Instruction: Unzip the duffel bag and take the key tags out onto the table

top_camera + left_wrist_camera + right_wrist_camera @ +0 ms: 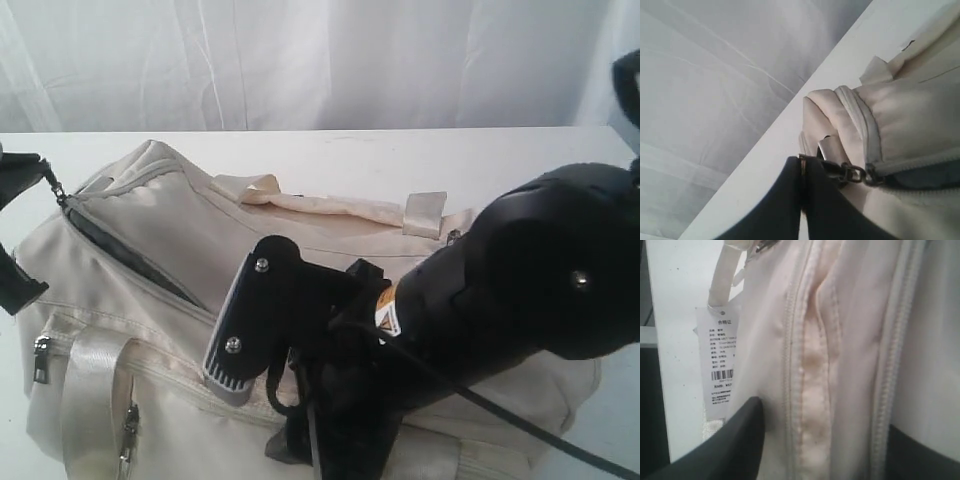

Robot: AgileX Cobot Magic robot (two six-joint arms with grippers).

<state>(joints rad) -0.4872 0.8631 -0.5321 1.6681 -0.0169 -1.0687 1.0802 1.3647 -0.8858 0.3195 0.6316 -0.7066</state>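
On table [400, 150]: one duffel bag [150, 250]; left jaws clench zipper pull [855, 173]; right jaws spread.

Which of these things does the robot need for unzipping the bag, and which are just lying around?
For the job: cream fabric duffel bag, its partly open grey zipper, metal zipper pull pinched by the left gripper, open right gripper, white table.
Just there: white paper barcode label, white curtain. No key tags in view.
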